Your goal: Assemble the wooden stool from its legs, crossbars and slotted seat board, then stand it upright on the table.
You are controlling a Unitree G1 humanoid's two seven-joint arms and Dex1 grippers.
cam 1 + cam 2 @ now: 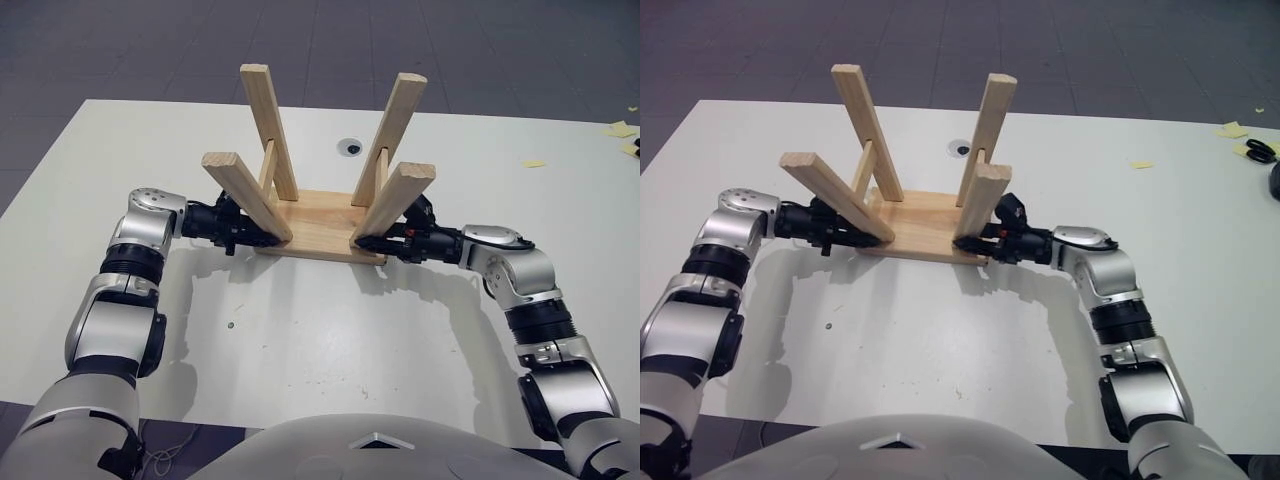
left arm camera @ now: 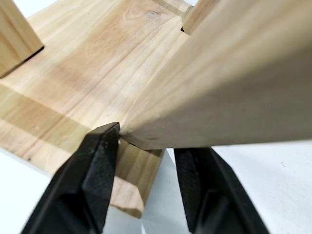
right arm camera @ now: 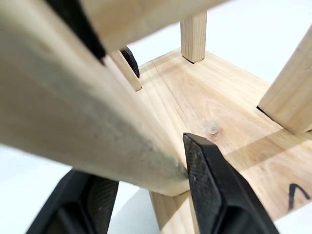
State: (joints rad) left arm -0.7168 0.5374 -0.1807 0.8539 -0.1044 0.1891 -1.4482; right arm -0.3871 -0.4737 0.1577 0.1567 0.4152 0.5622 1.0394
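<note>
Left gripper [image 1: 268,238] is pinched tight on the left leg [image 1: 245,190] at the seat's [image 1: 315,230] 8 o'clock corner, right gripper [image 1: 365,242] on the right leg [image 1: 395,200] at 4 o'clock. Stool [image 1: 322,208] sits upside down at 12 on the table [image 1: 300,340]. I'd roll it over slowly, both arms synced, so the joints don't pop.

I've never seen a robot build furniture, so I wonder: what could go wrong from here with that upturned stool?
1. The pale wooden stool lies upside down, flat rectangular seat board on the white table; when flipped, legs might slip from their slots.
2. The left hand grips the slanted near left leg, the right hand the near right leg, low down; the stool could twist or drop.
</note>
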